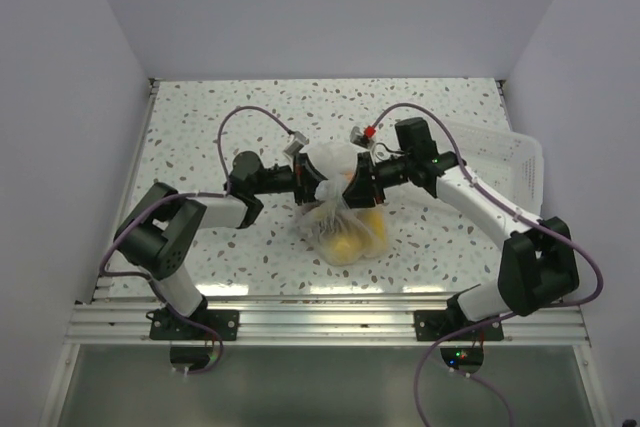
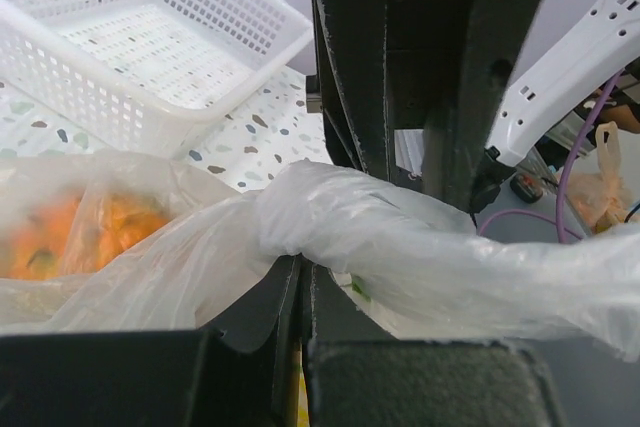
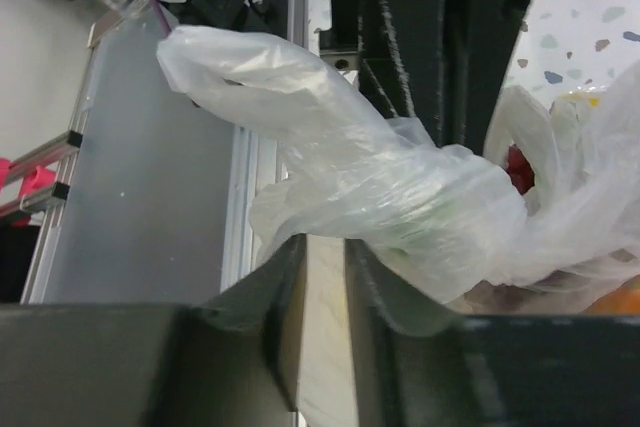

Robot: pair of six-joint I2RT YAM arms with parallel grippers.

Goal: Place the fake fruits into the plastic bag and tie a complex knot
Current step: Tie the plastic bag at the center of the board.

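Counter (image 1: 200, 127): white with little grey and brown spots.

Plastic bag (image 1: 338, 209): clear and crinkly. It sits near the middle of the counter. Its fat bottom rests on the counter and its top is pulled up between the two sets of fingers.

Fake fruits (image 1: 347, 244): all inside the bag. From above they look yellow. The left wrist view shows orange ones (image 2: 95, 232) through the plastic. The right wrist view shows a small bit of a red one (image 3: 517, 169).

Twisted neck (image 2: 300, 222): the top of the bag is bunched and twisted into a thick white rope. It is at 12 o'clock from the fruits.

Left fingers (image 1: 308, 182): at 11 o'clock from the fruits. They are closed tight on the twisted neck, and the plastic runs across them from side to side.

Right fingers (image 1: 365, 182): at 12 o'clock from the fruits. There is a small gap between them, and a puffy bunch of bag plastic (image 3: 400, 187) sits in that gap. I cannot tell if they are squeezing it.

Basket (image 1: 510, 152): white, with lots of little holes. It is at 3 o'clock from the bag, by the edge of the counter, and does not touch the bag.
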